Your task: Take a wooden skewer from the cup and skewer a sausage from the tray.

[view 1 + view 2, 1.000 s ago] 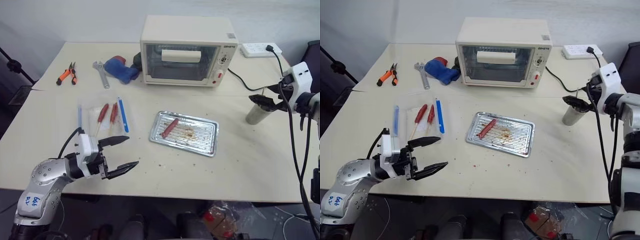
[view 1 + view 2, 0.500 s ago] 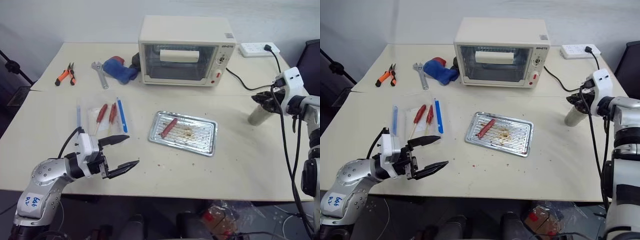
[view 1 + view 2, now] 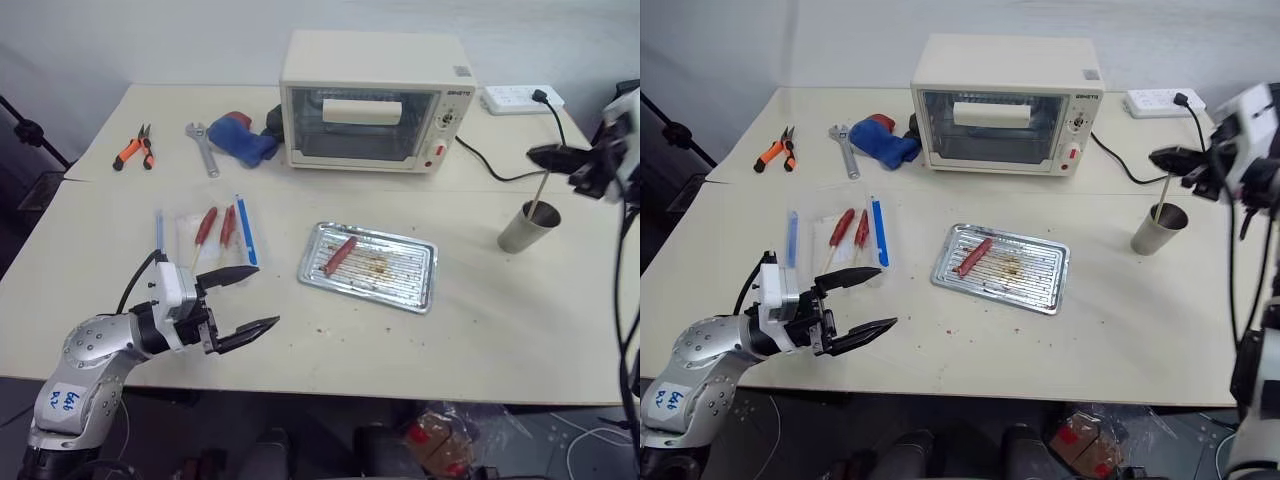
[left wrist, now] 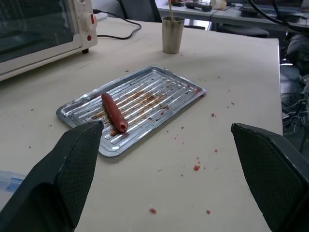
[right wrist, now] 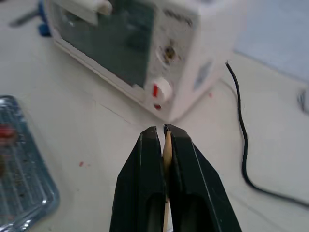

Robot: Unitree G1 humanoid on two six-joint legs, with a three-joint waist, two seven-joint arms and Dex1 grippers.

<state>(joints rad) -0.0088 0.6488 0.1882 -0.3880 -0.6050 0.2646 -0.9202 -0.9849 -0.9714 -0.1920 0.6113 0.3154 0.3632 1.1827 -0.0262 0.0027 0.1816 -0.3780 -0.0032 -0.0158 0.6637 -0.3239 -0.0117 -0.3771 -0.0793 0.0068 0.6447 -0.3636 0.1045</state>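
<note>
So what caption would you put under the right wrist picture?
Right gripper shut on a wooden skewer, with the toaster oven and a corner of the tray beyond.

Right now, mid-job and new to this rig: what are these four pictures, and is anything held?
Two pictures look down from the robot's head; two look along each wrist's fingers. The right gripper is shut on the wooden skewer, whose lower end is in the cup. The right wrist view shows the stick pinched between the black fingers. The left gripper is open and empty above the table. The tray holds the sausage. A toaster oven, pliers, a wrench, and a bag with two stick sausages also lie there.
</note>
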